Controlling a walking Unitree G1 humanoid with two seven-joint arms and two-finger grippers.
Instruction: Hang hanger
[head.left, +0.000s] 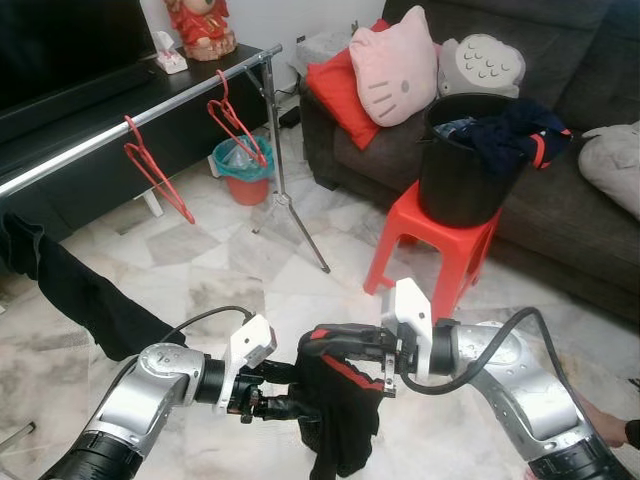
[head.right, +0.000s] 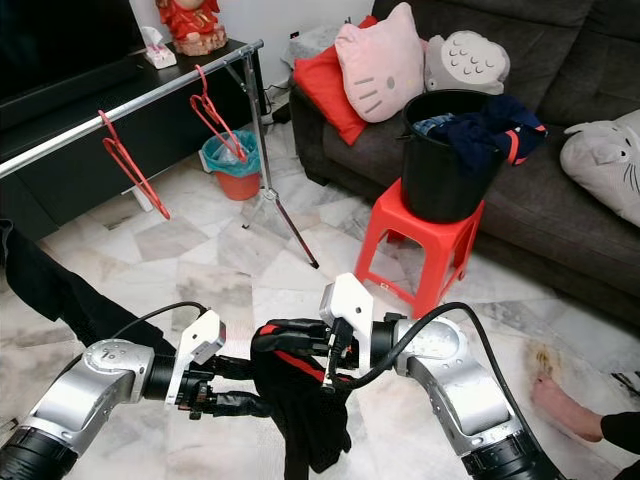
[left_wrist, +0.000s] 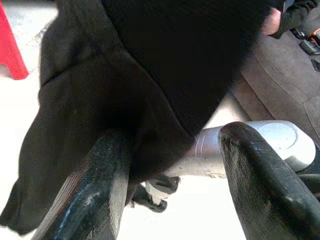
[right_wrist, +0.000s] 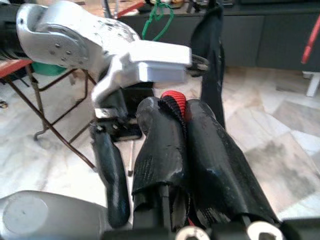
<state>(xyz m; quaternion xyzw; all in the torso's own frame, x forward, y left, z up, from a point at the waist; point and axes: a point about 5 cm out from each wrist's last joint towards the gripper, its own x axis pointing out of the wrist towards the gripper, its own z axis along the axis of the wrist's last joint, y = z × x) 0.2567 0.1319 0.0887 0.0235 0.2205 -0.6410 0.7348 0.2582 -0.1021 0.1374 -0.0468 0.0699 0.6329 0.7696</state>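
Note:
A black garment (head.left: 340, 420) with a red strip (head.left: 350, 372) hangs between my two arms low in front of me. My right gripper (head.left: 318, 342) is shut on its top edge; in the right wrist view the fingers (right_wrist: 200, 140) pinch red and black cloth. My left gripper (head.left: 288, 390) is open beside the garment, its fingertips against the cloth (left_wrist: 150, 100). A silver clothes rail (head.left: 130, 120) runs at the far left with two empty red hangers (head.left: 155, 175) on it and a dark garment (head.left: 80, 290) hanging lower down.
The rail's tripod leg (head.left: 295, 220) stands ahead. A red stool (head.left: 440, 240) carries a black bucket (head.left: 465, 170) of clothes before a dark sofa (head.left: 560, 230). A green-lined bin (head.left: 243, 165) sits behind the rack. A person's foot (head.right: 560, 400) is at the right.

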